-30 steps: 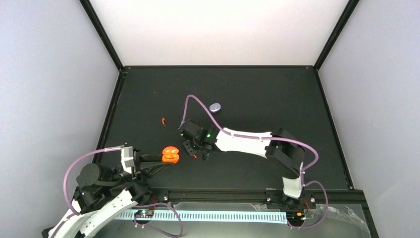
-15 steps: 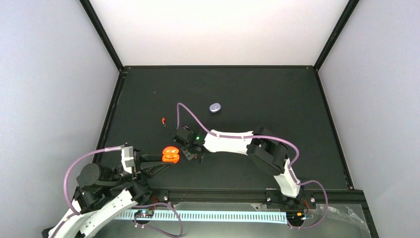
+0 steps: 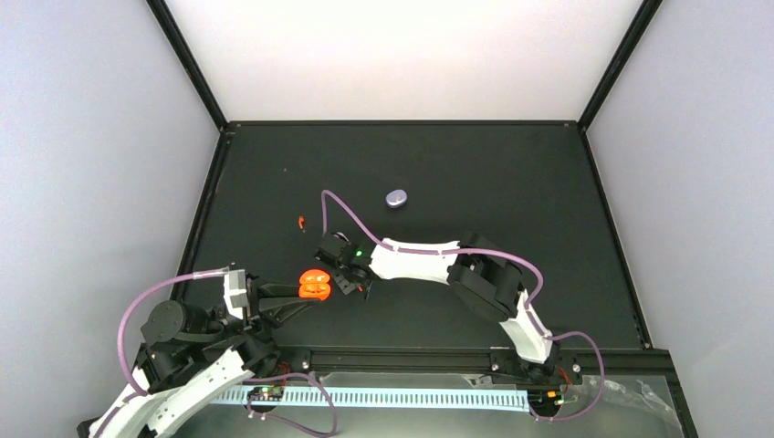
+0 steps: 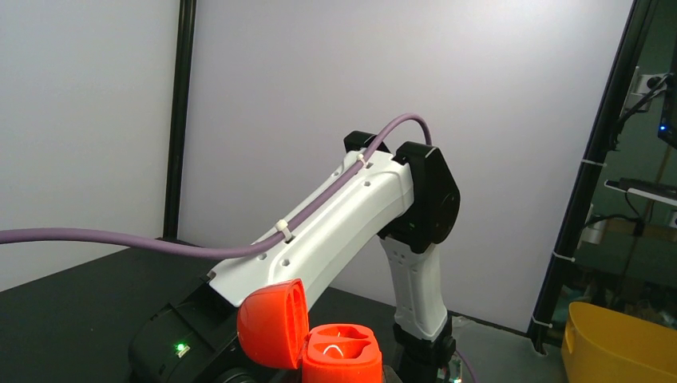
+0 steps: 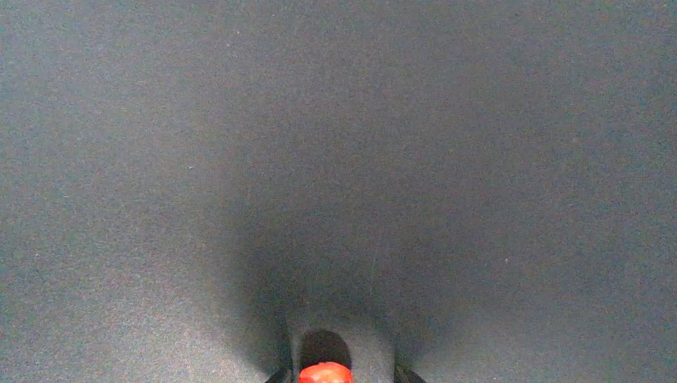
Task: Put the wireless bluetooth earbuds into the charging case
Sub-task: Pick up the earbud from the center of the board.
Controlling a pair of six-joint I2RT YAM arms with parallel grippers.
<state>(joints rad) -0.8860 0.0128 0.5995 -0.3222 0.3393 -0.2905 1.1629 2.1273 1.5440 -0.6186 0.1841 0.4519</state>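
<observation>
Bright, even light is bouncing off the white back wall [image 3: 402, 55] in the top view, the black table [image 3: 511, 182] soaking it up. Right wrist shot is looking grainy, soft shadow pooling mid-frame, red earbud [image 5: 323, 373] blurring at the bottom. The orange case [image 4: 343, 355] is glowing oversaturated.

Orange case [image 4: 343, 359]: lower part cut off by bottom edge of left wrist view.
Red earbud [image 5: 324, 373]: bottom centre of right wrist view; only its top shows, rest cut off.
Loose earbud [image 3: 300, 221]: left of centre in top view; too small to tell its shape.
</observation>
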